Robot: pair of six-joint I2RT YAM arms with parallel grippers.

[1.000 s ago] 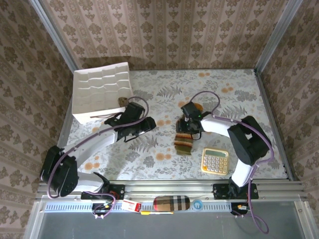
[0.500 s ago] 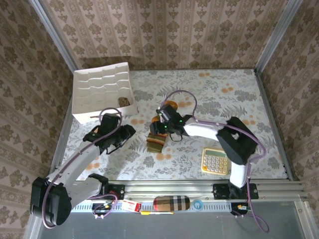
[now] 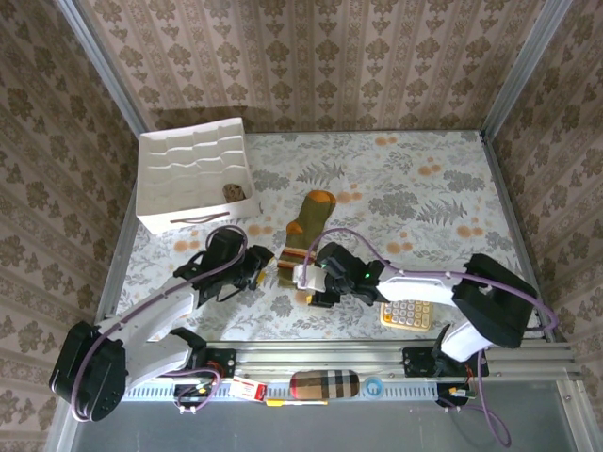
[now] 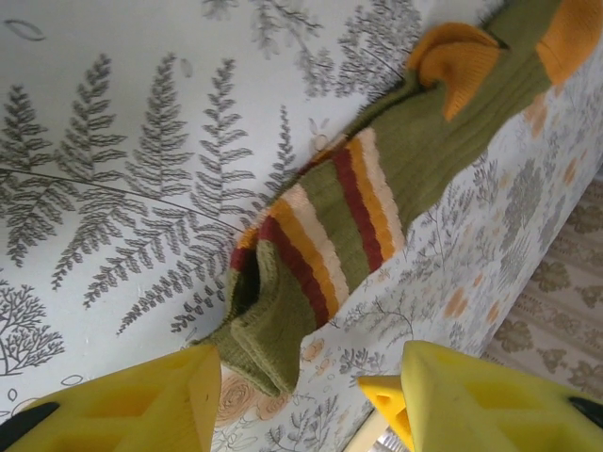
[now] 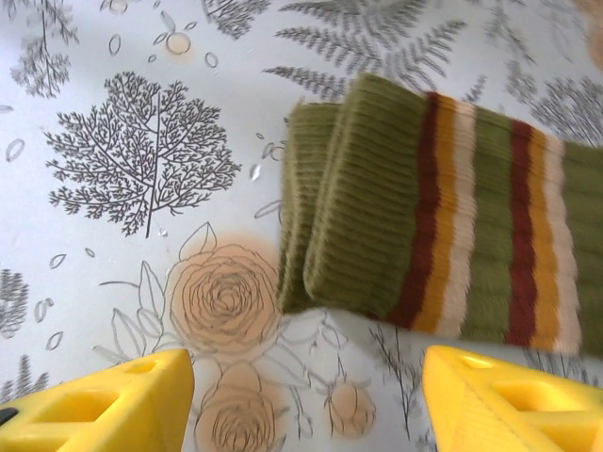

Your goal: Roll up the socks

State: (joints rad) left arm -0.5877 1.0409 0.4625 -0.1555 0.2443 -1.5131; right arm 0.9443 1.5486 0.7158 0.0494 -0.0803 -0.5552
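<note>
Sock [image 3: 300, 243] now lies further left, flat on the counter [image 3: 424, 188]. Left hand [image 3: 262, 269], right hand [image 3: 305, 281]: part open, empty, beside its cuff. We judge it soft, light, limp; pinch the cuff.

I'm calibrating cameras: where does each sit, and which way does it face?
Top external: above, behind the bases, looking down at the floral table; both arms.
Left wrist: on the left gripper, facing the olive green striped fabric sock; yellow fingers.
Right wrist: on the right gripper, facing its cuff; yellow fingers.
All share that sock.
</note>
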